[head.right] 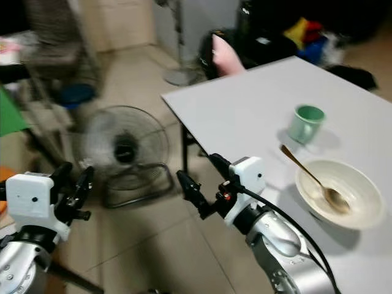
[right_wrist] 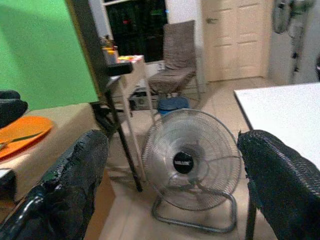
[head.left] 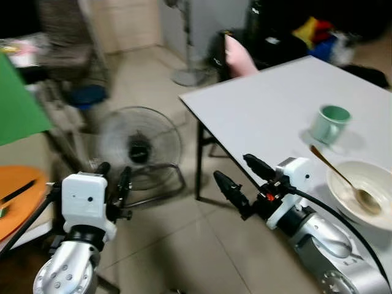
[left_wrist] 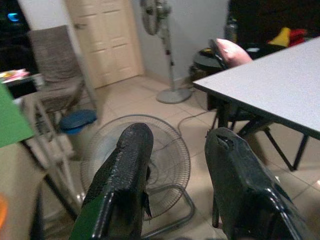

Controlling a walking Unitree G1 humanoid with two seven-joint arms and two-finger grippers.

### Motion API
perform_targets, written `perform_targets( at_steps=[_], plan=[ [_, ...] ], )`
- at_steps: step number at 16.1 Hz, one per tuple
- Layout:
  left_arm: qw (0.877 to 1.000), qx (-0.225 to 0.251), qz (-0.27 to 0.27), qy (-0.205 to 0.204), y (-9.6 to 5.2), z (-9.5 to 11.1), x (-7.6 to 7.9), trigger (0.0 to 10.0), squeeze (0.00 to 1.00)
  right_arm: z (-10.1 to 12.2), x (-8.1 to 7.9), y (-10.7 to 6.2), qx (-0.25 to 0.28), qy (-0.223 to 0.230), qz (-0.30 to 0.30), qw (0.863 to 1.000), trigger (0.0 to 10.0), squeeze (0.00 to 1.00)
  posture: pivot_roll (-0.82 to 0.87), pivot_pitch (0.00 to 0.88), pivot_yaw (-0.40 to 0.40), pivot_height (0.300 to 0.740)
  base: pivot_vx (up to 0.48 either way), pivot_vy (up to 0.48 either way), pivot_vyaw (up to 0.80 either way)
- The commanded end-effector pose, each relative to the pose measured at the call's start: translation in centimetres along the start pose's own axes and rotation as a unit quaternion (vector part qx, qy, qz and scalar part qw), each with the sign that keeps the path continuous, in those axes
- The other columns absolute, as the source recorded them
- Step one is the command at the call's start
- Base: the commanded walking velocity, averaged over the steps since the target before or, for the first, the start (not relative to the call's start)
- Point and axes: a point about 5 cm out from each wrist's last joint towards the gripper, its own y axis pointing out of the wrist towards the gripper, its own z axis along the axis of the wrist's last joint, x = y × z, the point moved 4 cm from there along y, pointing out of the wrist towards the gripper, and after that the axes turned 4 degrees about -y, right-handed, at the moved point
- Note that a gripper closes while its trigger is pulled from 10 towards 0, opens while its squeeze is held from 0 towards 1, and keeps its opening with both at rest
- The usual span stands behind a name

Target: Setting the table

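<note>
A white table (head.left: 263,110) stands at the right. On it are a green mug (head.left: 331,124) and a cream bowl (head.left: 361,193) with a gold spoon (head.left: 340,174) resting in it. My right gripper (head.left: 231,166) hangs open and empty just off the table's near left edge, above the floor. My left gripper (head.left: 115,177) is open too, holding nothing, low at the left and pointing toward the floor fan (head.left: 139,147). An orange plate (head.left: 18,196) with a dark utensil on it lies on a wooden surface at the far left.
The floor fan sits on the tiles between the two surfaces. A standing fan (head.left: 187,37), a chair with a pink cushion (head.left: 239,56), a blue stool (head.left: 86,96) and a green board (head.left: 18,104) lie beyond. A door (left_wrist: 107,40) is at the back.
</note>
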Motion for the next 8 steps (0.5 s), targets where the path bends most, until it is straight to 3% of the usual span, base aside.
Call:
perform_targets(
  at_steps=[1,3,4,5,8],
  plan=[
    [1.000,0.000,-0.001,0.000,-0.10,0.16,0.04,10.0,0.00,0.19,0.09,-0.05,0.002,0.005,-0.004,1.000,10.0,1.00,-0.04,0.010,0.063,0.740,0.000,0.270,0.00],
    [1.000,-0.002,-0.001,0.002,-0.17,0.17,0.05,10.0,0.00,-0.06,0.17,-0.08,-0.001,0.014,-0.008,1.000,10.0,1.00,-0.03,0.010,0.060,0.740,0.000,0.307,0.00],
    [1.000,-0.002,-0.003,0.007,-0.16,0.24,0.06,10.0,0.00,-0.19,0.18,-0.06,-0.004,0.017,-0.010,1.000,10.0,0.45,-0.03,0.010,0.060,0.740,0.000,0.334,0.00],
    [1.000,-0.001,-0.003,0.008,-0.13,0.35,0.03,10.0,0.00,-0.28,0.24,-0.02,-0.006,0.018,-0.013,1.000,10.0,0.00,-0.03,0.010,0.059,0.740,0.000,0.352,0.00],
    [1.000,0.005,-0.005,0.016,0.08,0.81,-0.17,10.0,0.00,-0.39,0.61,0.12,-0.007,0.031,-0.025,0.999,10.0,0.00,-0.03,0.010,0.060,0.740,0.000,0.363,0.00]
  ],
)
